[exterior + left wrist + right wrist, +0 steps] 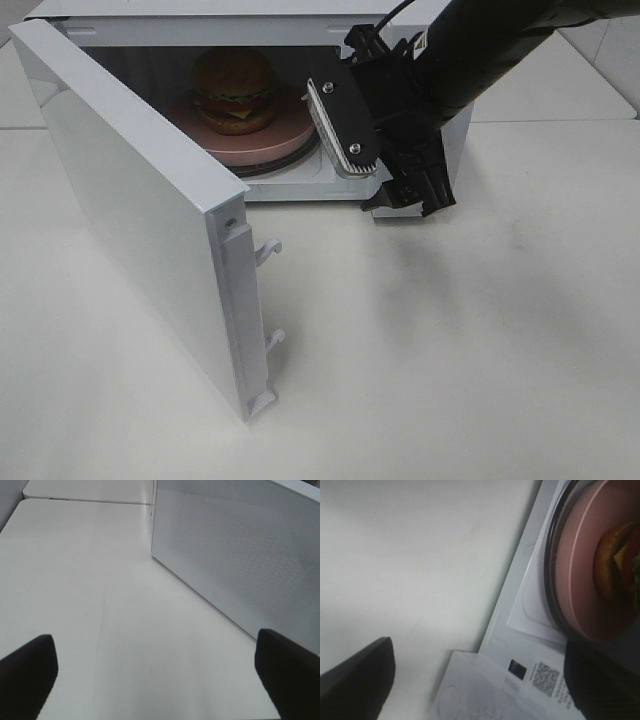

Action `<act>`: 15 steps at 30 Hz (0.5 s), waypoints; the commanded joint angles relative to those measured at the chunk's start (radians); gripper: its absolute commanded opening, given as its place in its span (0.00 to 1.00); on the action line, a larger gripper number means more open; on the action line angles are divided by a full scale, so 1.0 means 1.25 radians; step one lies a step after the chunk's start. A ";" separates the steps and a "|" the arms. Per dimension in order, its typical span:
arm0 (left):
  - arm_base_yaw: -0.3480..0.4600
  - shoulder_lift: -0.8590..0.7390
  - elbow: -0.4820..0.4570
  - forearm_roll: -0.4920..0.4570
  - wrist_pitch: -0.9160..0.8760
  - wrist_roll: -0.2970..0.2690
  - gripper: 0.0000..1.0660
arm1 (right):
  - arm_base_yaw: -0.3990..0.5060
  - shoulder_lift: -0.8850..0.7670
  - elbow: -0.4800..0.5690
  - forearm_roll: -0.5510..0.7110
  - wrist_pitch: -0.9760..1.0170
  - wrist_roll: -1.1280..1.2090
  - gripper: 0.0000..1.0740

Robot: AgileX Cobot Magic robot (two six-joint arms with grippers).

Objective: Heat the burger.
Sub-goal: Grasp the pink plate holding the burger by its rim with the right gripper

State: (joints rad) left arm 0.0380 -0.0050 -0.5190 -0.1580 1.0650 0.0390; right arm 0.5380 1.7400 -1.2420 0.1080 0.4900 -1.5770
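A plain white table (480, 350) carries the scene. Directly on it stands a white microwave (300, 185), set toward the far edge, its door (140, 220) swung wide open over the tabletop. The rest of the surface shows only faint scuffs and shadows.

You will find almost nothing here to read: the only marking is a small white label (547, 679) on the front sill of the microwave (520, 630), seen in the right wrist view. It carries a QR-type code with a dark square just beside it, and any print on it is too blurred and small to make out. The high view and the left wrist view show you no text, brand, number or sign at all.
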 commanded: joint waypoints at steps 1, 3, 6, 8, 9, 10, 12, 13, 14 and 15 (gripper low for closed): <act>0.000 -0.015 0.003 -0.005 0.001 -0.006 0.94 | 0.002 0.019 -0.027 0.046 -0.004 -0.070 0.83; 0.000 -0.015 0.003 -0.005 0.001 -0.006 0.94 | 0.001 0.044 -0.052 0.069 -0.004 -0.121 0.82; 0.000 -0.015 0.003 -0.005 0.001 -0.006 0.94 | -0.001 0.058 -0.068 0.070 -0.006 -0.150 0.82; 0.000 -0.015 0.003 -0.005 0.001 -0.006 0.94 | -0.001 0.082 -0.090 0.075 -0.023 -0.182 0.81; 0.000 -0.015 0.003 -0.005 0.001 -0.006 0.94 | -0.001 0.082 -0.090 0.075 -0.023 -0.182 0.81; 0.000 -0.015 0.003 -0.005 0.001 -0.006 0.94 | -0.001 0.101 -0.105 0.071 -0.037 -0.182 0.81; 0.000 -0.015 0.003 -0.005 0.001 -0.006 0.94 | -0.001 0.112 -0.115 0.068 -0.042 -0.182 0.81; 0.000 -0.015 0.003 -0.005 0.001 -0.006 0.94 | -0.001 0.134 -0.134 0.060 -0.045 -0.182 0.81; 0.000 -0.015 0.003 -0.005 0.001 -0.006 0.94 | -0.001 0.134 -0.134 0.060 -0.045 -0.182 0.81; 0.000 -0.015 0.003 -0.005 0.001 -0.006 0.94 | -0.001 0.155 -0.153 0.047 -0.048 -0.178 0.81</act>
State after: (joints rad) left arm 0.0380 -0.0050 -0.5190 -0.1580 1.0650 0.0390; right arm 0.5380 1.9280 -1.4220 0.1750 0.4340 -1.7900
